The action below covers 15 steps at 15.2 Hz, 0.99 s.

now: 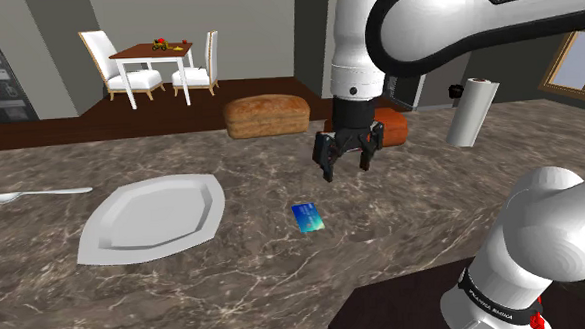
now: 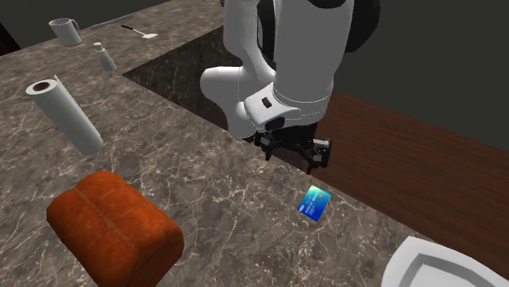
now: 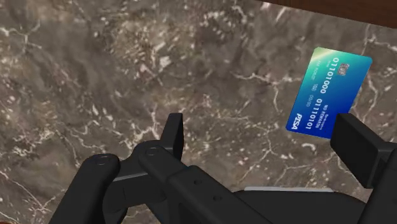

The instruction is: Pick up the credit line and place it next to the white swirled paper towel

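Observation:
The credit card [image 1: 308,217] is blue-green and lies flat on the brown marble counter [image 1: 245,280]. My black gripper [image 1: 347,170] hangs open above the counter, a little beyond the card toward the shoulder view's right. In the wrist view the card [image 3: 327,92] lies just past one fingertip [image 3: 359,149], outside the gap, and nothing sits between the fingers. The white paper towel roll [image 1: 472,112] stands at the counter's far right in the shoulder view. In the second exterior view the roll [image 2: 65,112] is at the left, far from the card [image 2: 314,202] and the gripper [image 2: 295,156].
A white plate [image 1: 152,218] and a spoon [image 1: 36,195] lie to the shoulder view's left. A tan bread loaf [image 1: 267,114] and a red-brown loaf [image 2: 114,228] sit further back. A mug [image 2: 65,31] and a small bottle [image 2: 104,57] stand beyond the roll.

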### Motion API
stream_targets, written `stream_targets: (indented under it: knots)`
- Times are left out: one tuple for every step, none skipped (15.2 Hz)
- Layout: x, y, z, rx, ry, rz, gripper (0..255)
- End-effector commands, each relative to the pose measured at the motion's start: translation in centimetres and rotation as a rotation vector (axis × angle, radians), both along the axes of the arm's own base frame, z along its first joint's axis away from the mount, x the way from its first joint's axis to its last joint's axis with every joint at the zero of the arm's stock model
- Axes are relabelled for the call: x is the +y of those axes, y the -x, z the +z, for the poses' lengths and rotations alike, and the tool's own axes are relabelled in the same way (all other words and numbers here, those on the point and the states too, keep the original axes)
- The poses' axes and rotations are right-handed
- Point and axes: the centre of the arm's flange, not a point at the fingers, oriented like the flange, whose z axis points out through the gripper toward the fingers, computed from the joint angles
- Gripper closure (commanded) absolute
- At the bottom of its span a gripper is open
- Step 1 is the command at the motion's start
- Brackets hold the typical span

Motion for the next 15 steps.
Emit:
stream_targets:
  knots:
    - [2.0,-0.4,-1.4,0.021,-0.020,-0.060,0]
    - [3.0,-0.6,-2.0,0.030,-0.029,-0.087,0]
    - [4.0,-0.9,-2.6,0.040,-0.038,-0.115,0]
    - [5.0,-1.2,-3.3,0.050,-0.048,-0.142,0]
    - [6.0,-1.5,-3.9,0.060,-0.057,-0.170,0]
    - [6.9,-1.8,-4.5,0.069,-0.066,-0.197,0]
    - [7.6,-2.1,-4.9,0.076,-0.073,-0.215,0]
    - [7.7,-2.0,-5.4,0.076,-0.073,-0.215,0]
    - [7.7,-2.0,-5.9,0.076,-0.073,-0.215,0]
    - [7.8,-1.9,-6.4,0.076,-0.073,-0.215,0]
    - [7.8,-1.8,-7.0,0.076,-0.073,-0.215,0]
    - [7.9,-1.8,-7.5,0.076,-0.073,-0.215,0]
    - [7.9,-1.7,-8.0,0.076,-0.073,-0.215,0]
    - [8.0,-1.7,-8.5,0.076,-0.073,-0.215,0]
    - [8.0,-1.6,-8.8,0.076,-0.073,-0.215,0]
